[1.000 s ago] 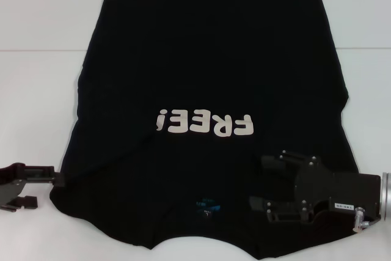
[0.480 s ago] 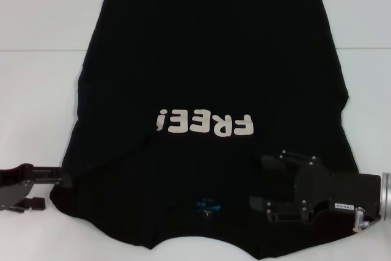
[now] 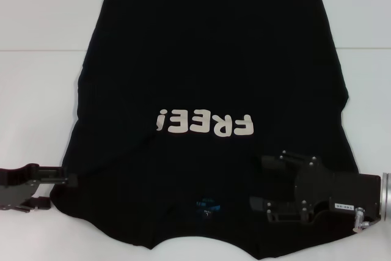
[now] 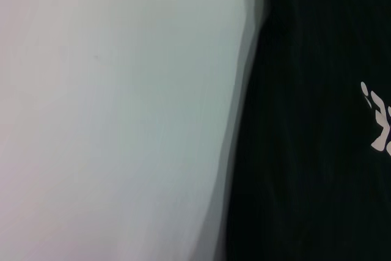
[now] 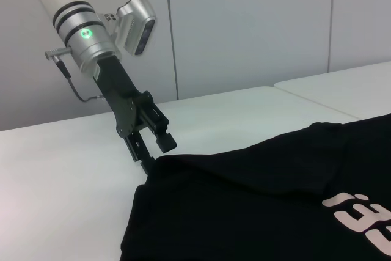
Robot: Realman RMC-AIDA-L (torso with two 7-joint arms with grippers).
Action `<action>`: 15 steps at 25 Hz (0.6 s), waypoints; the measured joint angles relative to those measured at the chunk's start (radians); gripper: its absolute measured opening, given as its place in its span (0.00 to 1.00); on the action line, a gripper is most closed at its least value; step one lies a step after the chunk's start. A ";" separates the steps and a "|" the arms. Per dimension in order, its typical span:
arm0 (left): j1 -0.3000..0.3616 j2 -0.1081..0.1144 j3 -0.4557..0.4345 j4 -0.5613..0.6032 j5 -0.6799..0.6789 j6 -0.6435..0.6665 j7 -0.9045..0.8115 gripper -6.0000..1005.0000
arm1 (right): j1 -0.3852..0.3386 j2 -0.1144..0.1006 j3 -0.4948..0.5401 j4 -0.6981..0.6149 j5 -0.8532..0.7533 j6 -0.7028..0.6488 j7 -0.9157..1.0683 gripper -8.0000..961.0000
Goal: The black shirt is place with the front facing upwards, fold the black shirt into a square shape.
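The black shirt (image 3: 208,59) lies flat on the white table (image 3: 36,90), front up, with its white "FREE!" letters (image 3: 204,123) and small blue neck label (image 3: 204,206) towards me. My left gripper (image 3: 60,189) is open at the shirt's near left edge, one finger above the cloth edge and one beside it. In the right wrist view the left gripper (image 5: 157,154) sits at the corner of the shirt (image 5: 256,200). My right gripper (image 3: 256,181) is open, low over the shirt beside the collar. The left wrist view holds only the shirt's edge (image 4: 317,151) and bare table (image 4: 110,120).
White table surface (image 3: 366,59) surrounds the shirt on both sides and beyond its far hem. A seam line (image 3: 36,50) crosses the table. In the right wrist view a grey panelled wall (image 5: 244,29) stands behind the table.
My left gripper has slid right and nearer to me, up to the shirt's left edge. The right gripper and the shirt have not moved.
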 joint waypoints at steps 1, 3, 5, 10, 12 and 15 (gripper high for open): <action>0.000 -0.001 0.000 0.001 0.000 0.000 0.000 0.93 | 0.000 0.000 0.000 0.000 0.000 0.000 0.000 0.95; -0.002 -0.002 0.001 0.004 0.000 0.000 0.002 0.93 | 0.001 0.000 0.000 0.001 0.000 0.001 0.000 0.95; -0.003 -0.003 0.001 0.005 0.000 0.000 0.003 0.93 | 0.001 0.000 0.000 0.001 0.000 0.000 0.000 0.95; -0.012 -0.010 0.005 0.007 0.000 0.000 0.006 0.93 | 0.002 0.000 0.000 0.000 0.000 0.000 0.000 0.95; -0.017 -0.011 0.015 0.007 0.000 -0.001 0.006 0.93 | 0.002 0.000 0.000 0.000 0.000 0.000 0.000 0.95; -0.022 -0.012 0.035 0.007 0.000 -0.008 0.006 0.93 | 0.002 0.000 0.000 0.000 0.000 0.000 0.000 0.95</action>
